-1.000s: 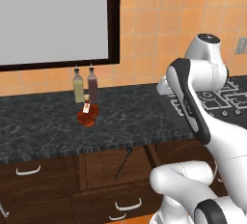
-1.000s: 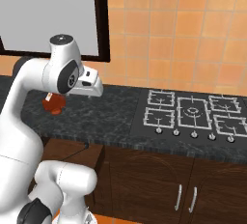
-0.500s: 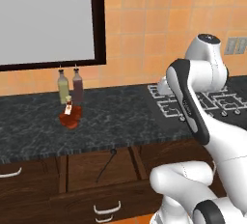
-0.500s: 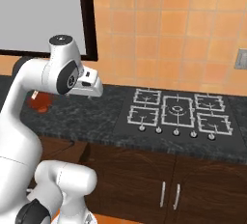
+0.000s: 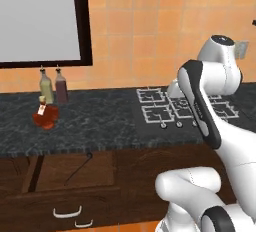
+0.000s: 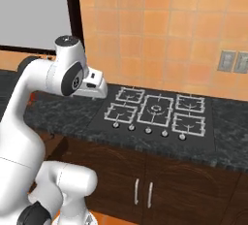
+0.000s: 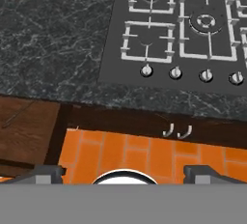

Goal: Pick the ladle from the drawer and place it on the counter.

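ladle in the open drawer, hand wide and holding nothing

the drawer [image 5: 75, 173] stands pulled out under the counter [image 5: 100, 126], at the lower left of the left base view. the ladle [image 5: 78, 167] lies on its brown floor, slanted, with the bowl end toward the counter edge and the handle toward the drawer front. in the hand view the drawer [image 7: 26, 126] shows at the left edge, with a thin dark line across its floor that may be the ladle, too faint to be sure.

the gripper [image 7: 123, 172] has its fingers spread wide apart with nothing between them. it looks down past the counter's front edge at the orange floor [image 7: 144, 153], with the stove top [image 7: 183, 30] above.

on the counter near the wall stand two bottles [image 5: 53, 87] side by side, and a squat red bottle [image 5: 45, 116] sits just in front of them. the stove top [image 6: 155, 112] lies well to the right of the drawer.
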{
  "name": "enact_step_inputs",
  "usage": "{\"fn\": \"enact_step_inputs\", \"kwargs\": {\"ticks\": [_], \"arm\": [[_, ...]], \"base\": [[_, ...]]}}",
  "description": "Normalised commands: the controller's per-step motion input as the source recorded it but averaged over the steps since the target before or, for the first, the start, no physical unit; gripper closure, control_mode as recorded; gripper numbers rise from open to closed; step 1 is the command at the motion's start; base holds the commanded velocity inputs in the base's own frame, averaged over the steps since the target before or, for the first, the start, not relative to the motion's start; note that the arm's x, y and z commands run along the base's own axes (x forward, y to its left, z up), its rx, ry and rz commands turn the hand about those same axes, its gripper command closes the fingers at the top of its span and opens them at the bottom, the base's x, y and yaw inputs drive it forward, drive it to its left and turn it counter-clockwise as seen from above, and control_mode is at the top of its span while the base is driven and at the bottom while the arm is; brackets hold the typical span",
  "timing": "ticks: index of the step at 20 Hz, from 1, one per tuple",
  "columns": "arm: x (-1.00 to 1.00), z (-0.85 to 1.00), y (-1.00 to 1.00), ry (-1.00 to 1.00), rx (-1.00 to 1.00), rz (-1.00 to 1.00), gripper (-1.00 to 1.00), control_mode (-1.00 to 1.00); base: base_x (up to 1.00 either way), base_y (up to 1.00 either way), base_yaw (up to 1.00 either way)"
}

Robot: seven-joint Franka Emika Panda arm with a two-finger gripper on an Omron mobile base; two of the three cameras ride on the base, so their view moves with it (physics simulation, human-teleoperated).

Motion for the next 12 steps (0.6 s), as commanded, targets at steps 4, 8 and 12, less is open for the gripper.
{"fn": "enact_step_inputs", "kwargs": {"ticks": [4,8,12], "arm": [[0.0,0.0,0.0,0.0,0.0,0.0,-1.0,1.0],[-0.05,-0.02,0.12,0.01,-0.01,0.08,-1.0,-1.0],[-0.08,-0.14,0.96,0.08,-0.03,0.27,-1.0,-1.0]], "base": [[0.0,0.0,0.51],[-0.05,0.03,0.32],[0.0,0.0,0.0]]}}
